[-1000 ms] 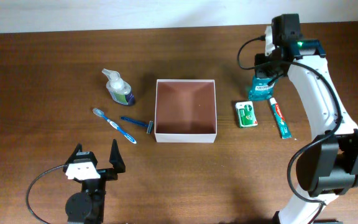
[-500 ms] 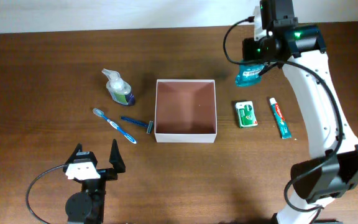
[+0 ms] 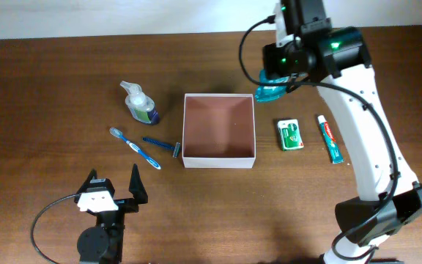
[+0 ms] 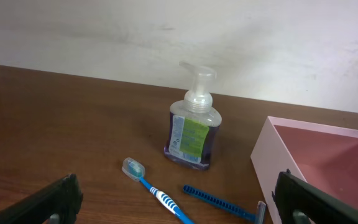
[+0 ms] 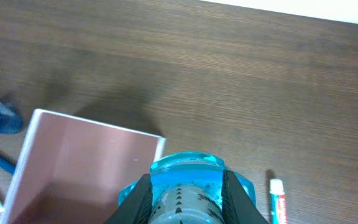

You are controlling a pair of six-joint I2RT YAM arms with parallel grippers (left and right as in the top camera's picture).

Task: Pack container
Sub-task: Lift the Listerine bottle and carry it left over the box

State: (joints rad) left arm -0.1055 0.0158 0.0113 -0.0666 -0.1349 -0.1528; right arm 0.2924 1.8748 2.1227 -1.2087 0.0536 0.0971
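The container [image 3: 219, 155], a square shallow box with white walls and a reddish-brown inside, sits mid-table; it also shows in the right wrist view [image 5: 36, 134] and the left wrist view [image 4: 272, 149]. My right gripper [image 3: 275, 82] is shut on a clear blue bottle [image 3: 271, 91], held in the air just above the container's far right corner. In the right wrist view the blue bottle [image 5: 187, 171] sits between the fingers [image 5: 186, 199]. My left gripper [image 3: 113, 189] is open and empty near the front edge, its fingers [image 4: 179, 205] apart.
A soap pump bottle [image 3: 139, 103], a blue toothbrush [image 3: 134, 147] and a blue razor [image 3: 164, 145] lie left of the container. A green packet [image 3: 291, 135] and a toothpaste tube [image 3: 329, 138] lie to its right.
My right arm has lifted the blue bottle from beside the green packet and carried it left and back, to the container's far right corner. The left arm has not moved.
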